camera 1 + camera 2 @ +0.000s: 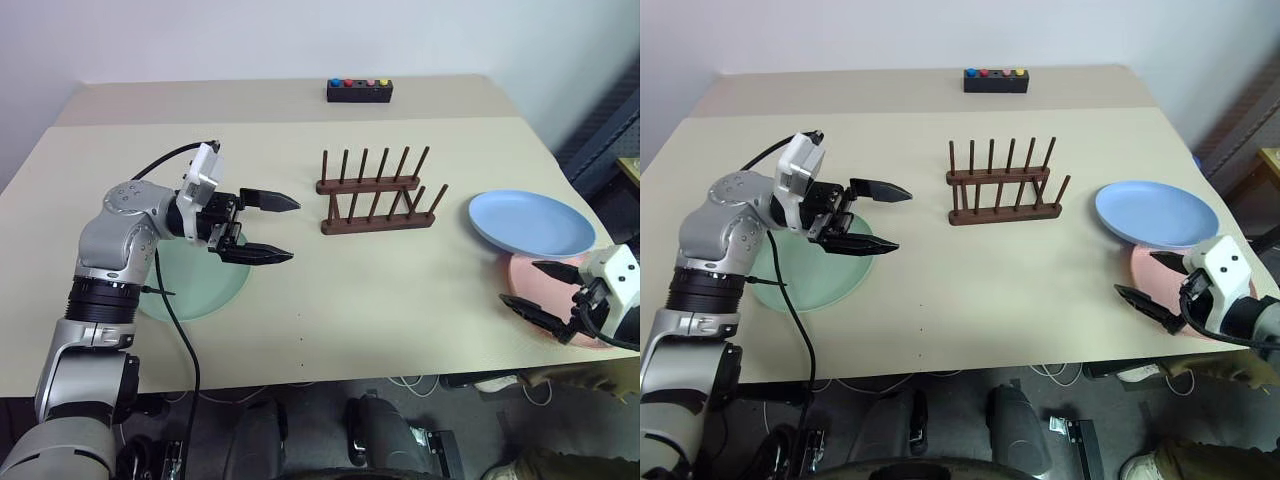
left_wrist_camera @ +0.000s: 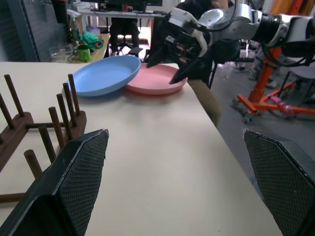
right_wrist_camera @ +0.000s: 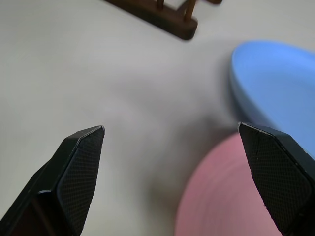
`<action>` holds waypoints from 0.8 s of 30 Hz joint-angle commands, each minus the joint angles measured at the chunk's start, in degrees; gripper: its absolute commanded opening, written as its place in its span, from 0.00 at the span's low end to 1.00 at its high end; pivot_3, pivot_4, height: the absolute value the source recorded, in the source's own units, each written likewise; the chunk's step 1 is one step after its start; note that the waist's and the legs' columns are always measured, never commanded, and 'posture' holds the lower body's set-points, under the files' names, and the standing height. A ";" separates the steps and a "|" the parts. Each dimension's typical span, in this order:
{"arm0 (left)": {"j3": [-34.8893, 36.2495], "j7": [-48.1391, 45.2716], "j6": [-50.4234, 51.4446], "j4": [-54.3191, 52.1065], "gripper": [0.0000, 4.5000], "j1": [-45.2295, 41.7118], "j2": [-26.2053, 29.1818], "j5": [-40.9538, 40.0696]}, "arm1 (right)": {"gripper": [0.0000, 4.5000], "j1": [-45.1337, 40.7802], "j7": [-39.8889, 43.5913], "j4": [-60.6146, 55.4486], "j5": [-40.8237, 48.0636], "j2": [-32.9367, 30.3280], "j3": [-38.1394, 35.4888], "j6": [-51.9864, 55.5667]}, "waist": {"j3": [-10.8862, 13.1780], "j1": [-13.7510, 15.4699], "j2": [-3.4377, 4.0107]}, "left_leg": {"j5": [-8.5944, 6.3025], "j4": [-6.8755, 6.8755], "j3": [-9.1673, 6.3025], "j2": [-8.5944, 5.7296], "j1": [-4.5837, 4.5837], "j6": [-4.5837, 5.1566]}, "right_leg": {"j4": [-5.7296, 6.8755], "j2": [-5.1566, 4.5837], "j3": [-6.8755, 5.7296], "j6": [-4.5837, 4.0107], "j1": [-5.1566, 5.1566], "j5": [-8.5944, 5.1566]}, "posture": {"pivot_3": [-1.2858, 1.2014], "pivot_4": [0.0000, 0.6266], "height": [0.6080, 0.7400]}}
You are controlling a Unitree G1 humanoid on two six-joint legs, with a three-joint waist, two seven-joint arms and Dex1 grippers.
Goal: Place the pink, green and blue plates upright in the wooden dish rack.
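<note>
Right gripper (image 1: 548, 296) hangs spread and empty at the pink plate (image 1: 530, 276), which lies flat under the blue plate (image 1: 530, 222); I should pinch its exposed rim squarely.

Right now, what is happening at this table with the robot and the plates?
The robot is meant to stand three plates in the wooden rack, but the rack holds none yet. The green plate lies flat under the left gripper, which is open and empty. The blue plate rests partly on the pink plate at the table's right edge. The right gripper hovers open at the pink plate, holding nothing. A small black box with coloured buttons sits at the far side.
</note>
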 commanded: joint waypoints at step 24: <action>0.62 0.53 -2.64 -2.36 1.00 1.36 0.56 0.35 | 0.00 -0.14 -1.62 2.57 -5.52 -3.37 3.09 12.69 | -0.05 -0.15 -0.09 | 0.00 0.01 -0.01 0.00 0.01 0.00 | 0.00 0.01 0.00 0.00 0.02 0.00 | 0.52 0.24 1.00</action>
